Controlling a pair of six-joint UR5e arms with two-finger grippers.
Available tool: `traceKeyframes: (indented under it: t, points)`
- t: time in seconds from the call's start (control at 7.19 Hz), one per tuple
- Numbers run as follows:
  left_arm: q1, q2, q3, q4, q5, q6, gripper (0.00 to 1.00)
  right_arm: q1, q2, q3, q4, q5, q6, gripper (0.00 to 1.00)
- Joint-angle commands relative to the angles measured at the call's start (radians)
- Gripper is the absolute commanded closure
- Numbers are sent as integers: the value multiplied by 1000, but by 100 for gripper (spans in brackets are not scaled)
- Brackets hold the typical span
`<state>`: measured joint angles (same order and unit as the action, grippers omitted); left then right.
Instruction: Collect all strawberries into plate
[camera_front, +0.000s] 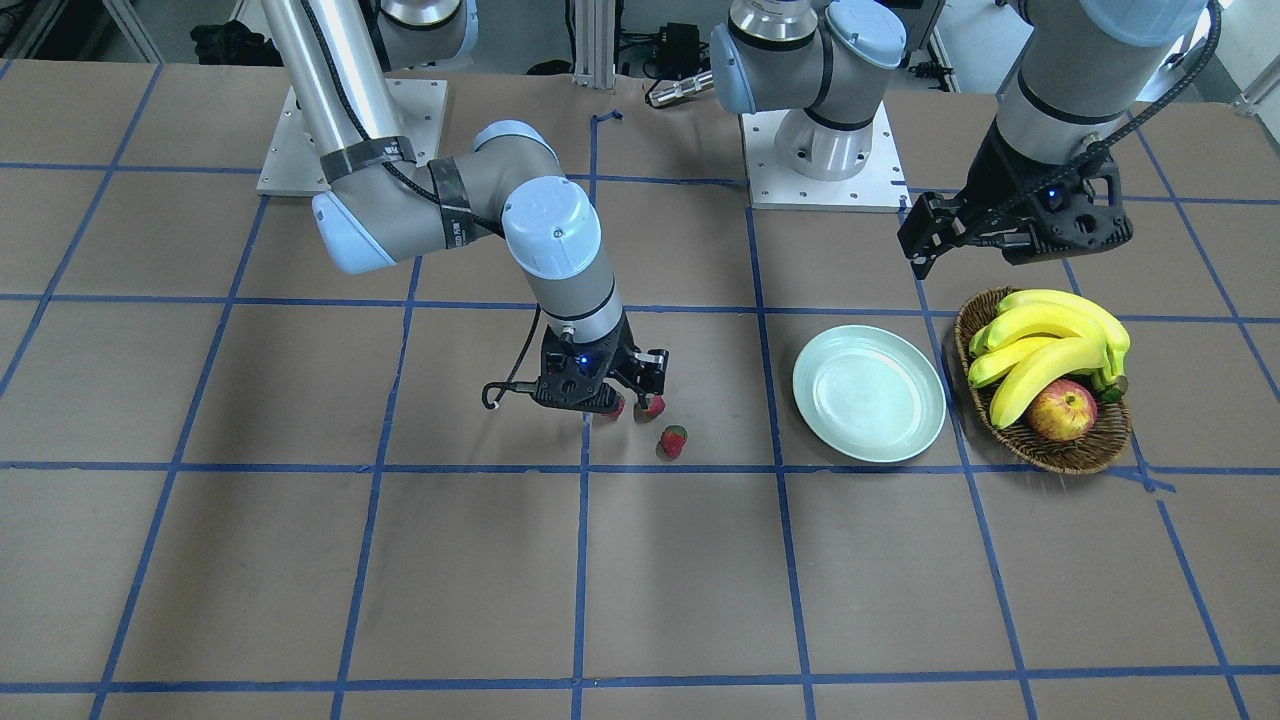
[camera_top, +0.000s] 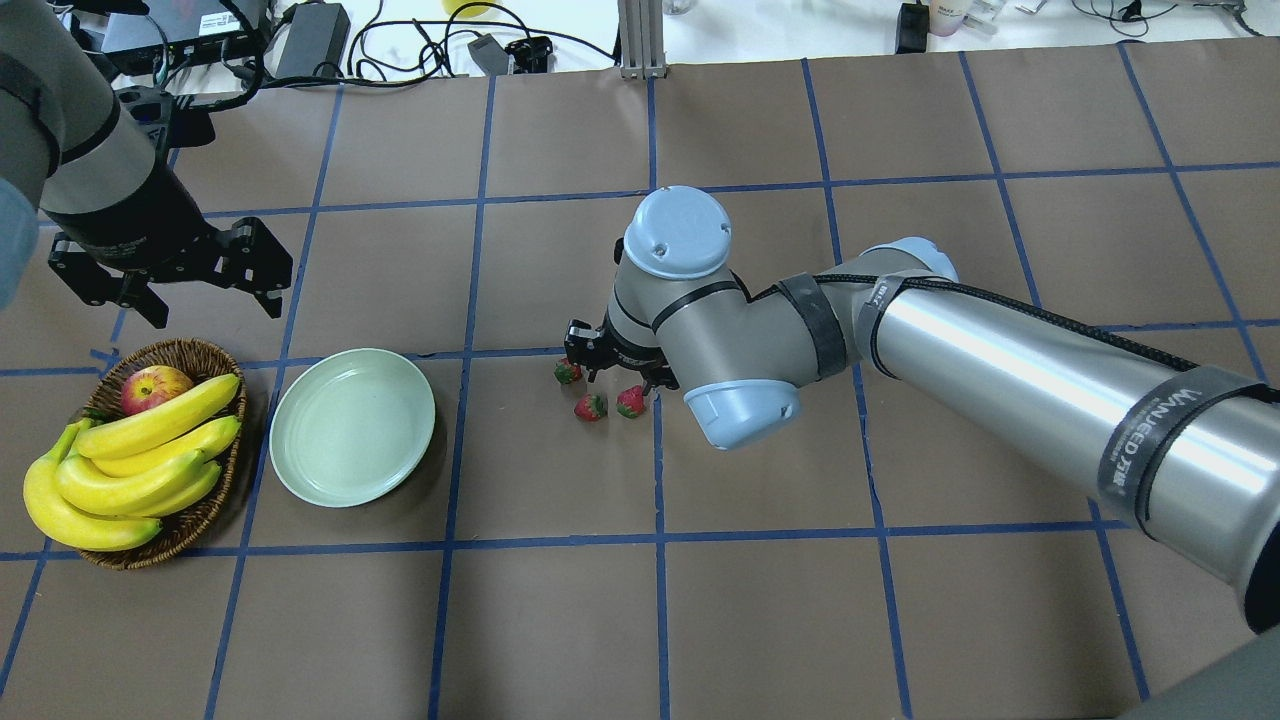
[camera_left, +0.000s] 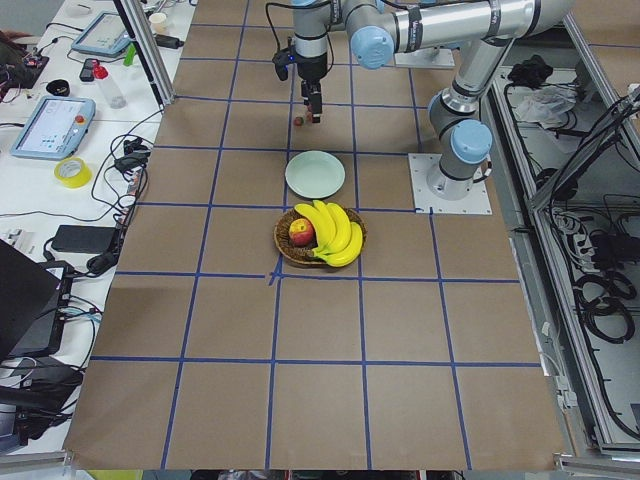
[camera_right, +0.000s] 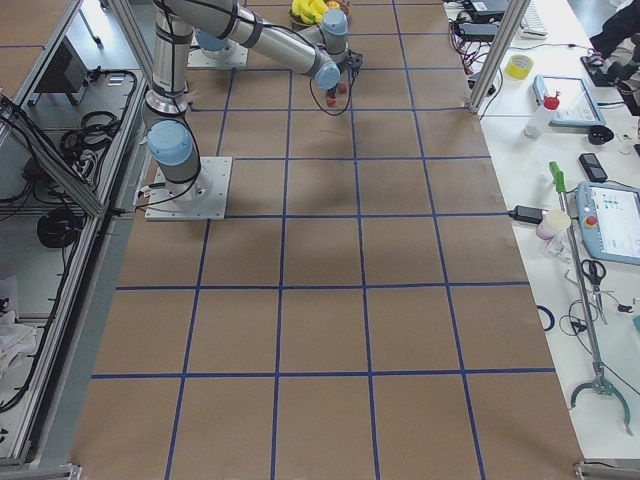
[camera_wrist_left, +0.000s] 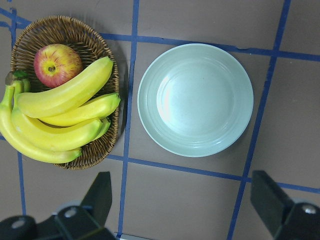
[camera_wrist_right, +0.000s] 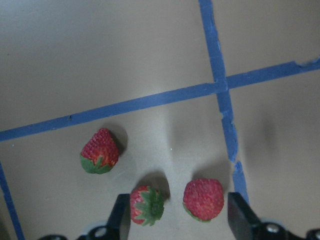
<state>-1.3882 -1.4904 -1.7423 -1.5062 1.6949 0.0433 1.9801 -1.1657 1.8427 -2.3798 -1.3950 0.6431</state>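
Note:
Three small red strawberries lie close together on the brown table. My right gripper (camera_wrist_right: 180, 220) hangs low over them, open, with two strawberries (camera_wrist_right: 146, 205) (camera_wrist_right: 203, 198) between its fingers and nothing gripped. The third strawberry (camera_wrist_right: 100, 151) lies just outside the fingers, and is the one nearest the camera (camera_front: 673, 441) in the front-facing view. The pale green plate (camera_front: 868, 393) is empty, off to the side of the berries (camera_top: 590, 407). My left gripper (camera_wrist_left: 185, 200) is open and raised, above the table beside the plate (camera_wrist_left: 195, 100) and basket.
A brown wicker basket (camera_front: 1060, 455) holding several bananas (camera_front: 1050, 340) and a red-yellow apple (camera_front: 1062, 410) stands right beside the plate. Blue tape lines grid the table. Cables and equipment lie beyond the table's far edge (camera_top: 400, 40).

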Motion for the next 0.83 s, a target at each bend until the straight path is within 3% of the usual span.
traceKeyframes:
  t: [0.0, 0.28, 0.7]
  points:
    - [-2, -4, 1, 0, -3, 12, 0, -10, -60, -19, 78, -91, -46, 0]
    - [0, -11, 6, 3, 3, 10, 0, -73, -196, -81, 341, -119, -124, 0]
    - [-8, -16, 17, 0, 3, 10, 0, -116, -316, -329, 777, -136, -183, 0]
